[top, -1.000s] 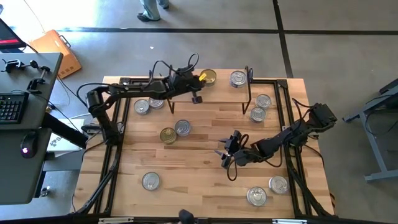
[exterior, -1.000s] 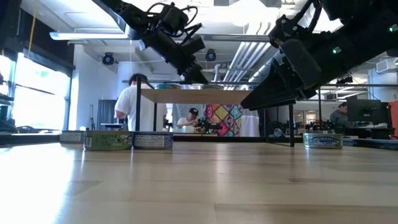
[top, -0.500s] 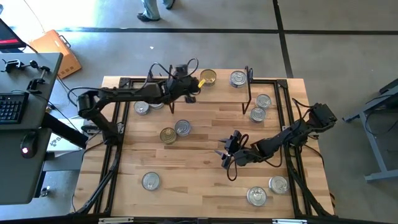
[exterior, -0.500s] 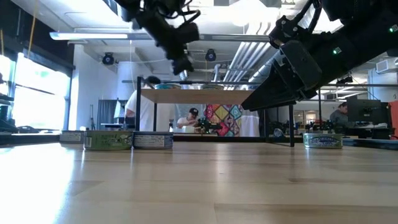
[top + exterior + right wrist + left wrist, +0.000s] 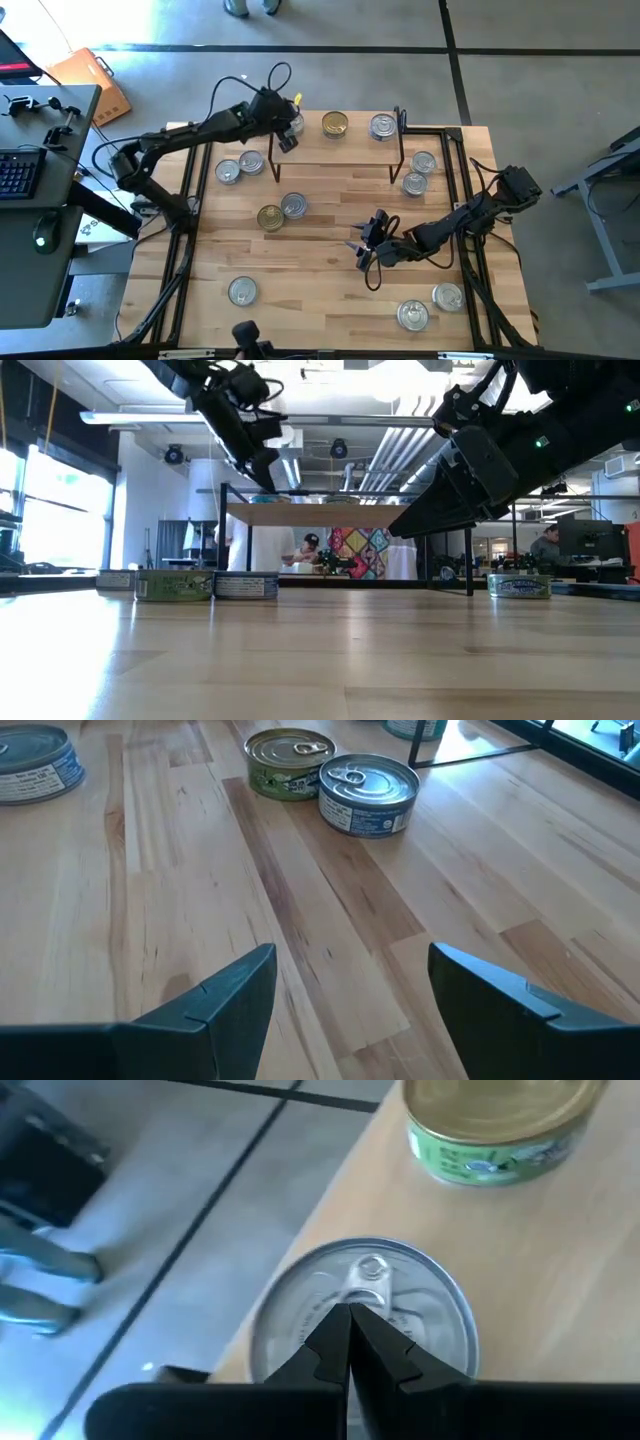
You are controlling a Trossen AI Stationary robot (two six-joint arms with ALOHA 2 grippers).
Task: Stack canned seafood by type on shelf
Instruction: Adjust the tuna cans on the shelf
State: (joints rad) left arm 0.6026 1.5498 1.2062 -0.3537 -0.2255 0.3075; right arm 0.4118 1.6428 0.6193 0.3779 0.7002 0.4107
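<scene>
1. The shelf (image 5: 340, 135) is sitting at the far edge of the counter (image 5: 320, 270), and I'm using it as my landmark. On its top are a gold-lidded tin (image 5: 335, 124), a silver tin (image 5: 382, 126) to the right of that, and a silver-lidded tin (image 5: 365, 1315) at the left end, right under the left gripper (image 5: 288, 140).
2. The left gripper is hovering over that left end with its jaws clenched on nothing; the wrist view has the closed tips just above the pull tab.
3. Two tins (image 5: 240, 167) are lying just left of the shelf and two more (image 5: 418, 172) just right of it.
4. A gold and silver pair (image 5: 281, 212) is touching in front of the shelf.
5. The right gripper (image 5: 362, 248) is waiting well in front of the shelf, jaws released and empty, with bare wood ahead of it.
6. Three more tins are sitting near the counter's front edge.
</scene>
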